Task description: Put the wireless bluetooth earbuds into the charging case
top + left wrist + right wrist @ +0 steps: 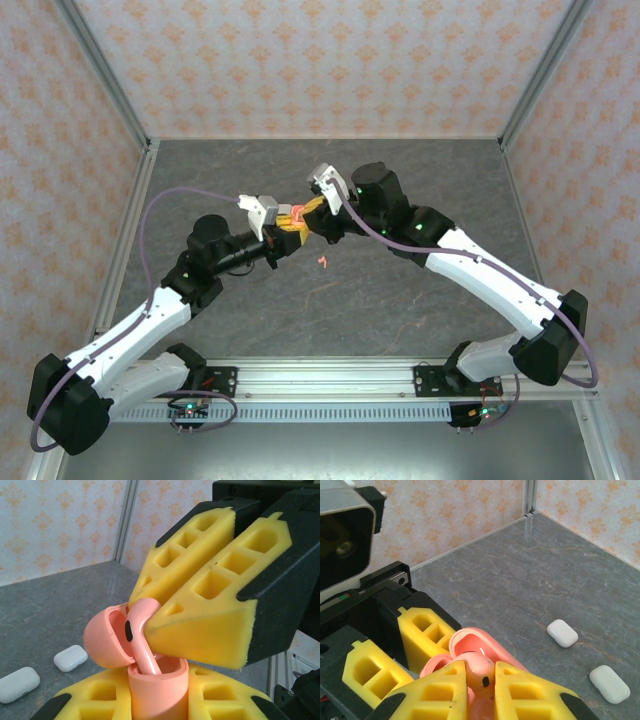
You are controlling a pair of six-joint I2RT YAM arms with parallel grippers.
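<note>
A salmon-pink charging case (159,692) stands upright with its lid (102,642) swung open, and my left gripper (159,680) is shut on its body. My right gripper (480,682) is shut on a pink earbud (479,670). The earbud (141,630) hangs head up with its stem reaching down into the case's opening. In the top view both grippers meet at mid-table, the left gripper (280,234) from the left and the right gripper (313,214) from the right. A second pink earbud (322,261) lies loose on the table just in front of them.
Two closed white cases (562,632) (609,683) lie on the grey table (400,180), seen again in the left wrist view as white cases (70,658) (17,684). Patterned walls with metal posts (127,522) enclose the table.
</note>
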